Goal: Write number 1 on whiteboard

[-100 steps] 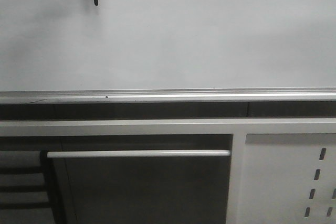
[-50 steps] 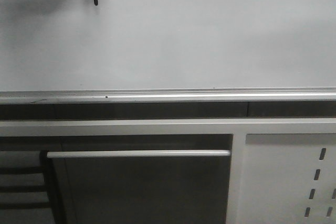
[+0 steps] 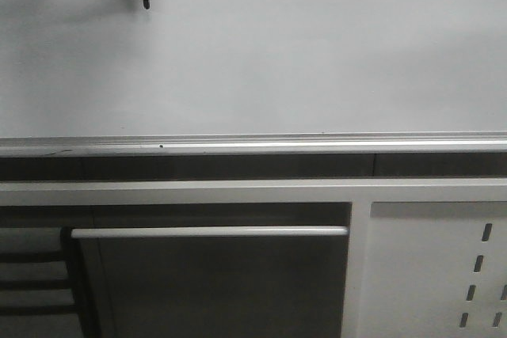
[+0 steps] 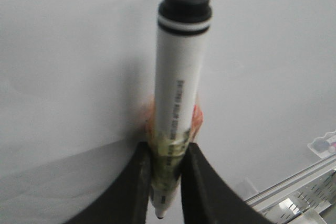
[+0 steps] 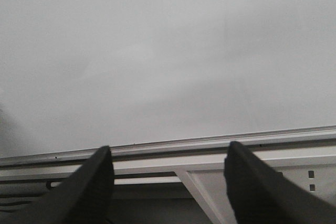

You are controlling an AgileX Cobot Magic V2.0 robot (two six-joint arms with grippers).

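1. Across the upper half of the front view, the whiteboard [image 3: 301, 53] fills the frame, plain pale grey-white, with a silver aluminium rail [image 3: 253, 145] along its lower edge. No marker stroke shows on the board in any view; the number 1 is not yet written.
2. Below the rail stands a dark cabinet front with a horizontal silver bar handle [image 3: 209, 232]; to its right is a white slotted metal panel [image 3: 436, 267].
3. Right gripper [image 5: 168, 182]: its two black fingers [image 5: 89, 190] stand wide apart with nothing between them, released. It faces the board just above the rail.
4. Left gripper [image 4: 165, 182]: its black fingers [image 4: 131, 192] are clenched on the marker pen [image 4: 178, 87], gripping the lower barrel near the writing end. The black end cap points toward the wrist camera.
5. In the front view only the pen's lower end enters at the top left, white barrel, black tip [image 3: 145, 5] pointing down. Whether the tip touches the board surface cannot be told.
6. A small pale object [image 4: 324, 143] shows at the edge of the left wrist view, too blurred to identify.
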